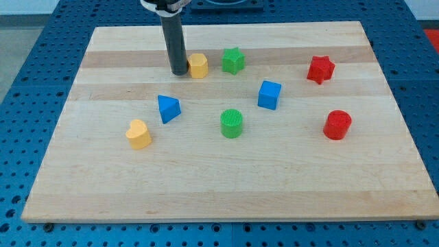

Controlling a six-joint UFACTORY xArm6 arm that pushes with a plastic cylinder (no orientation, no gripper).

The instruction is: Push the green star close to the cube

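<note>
- The green star [233,60] is seen near the view's top, a little right of centre, lying flat on the wooden board [226,185]; its points spread evenly, so no long axis can be made out.
- The blue cube [269,95] is set below and to the right of the star; the two are near but apart.
- My tip [179,71] is found at the left side of the yellow block [198,66], touching or just beside it; the star lies just beyond that block on the right; nothing is held by the rod.
- Elsewhere are placed a blue triangular block [168,108], a yellow heart [138,133], a green cylinder [232,123], a red star [320,69] and a red cylinder [337,125].
</note>
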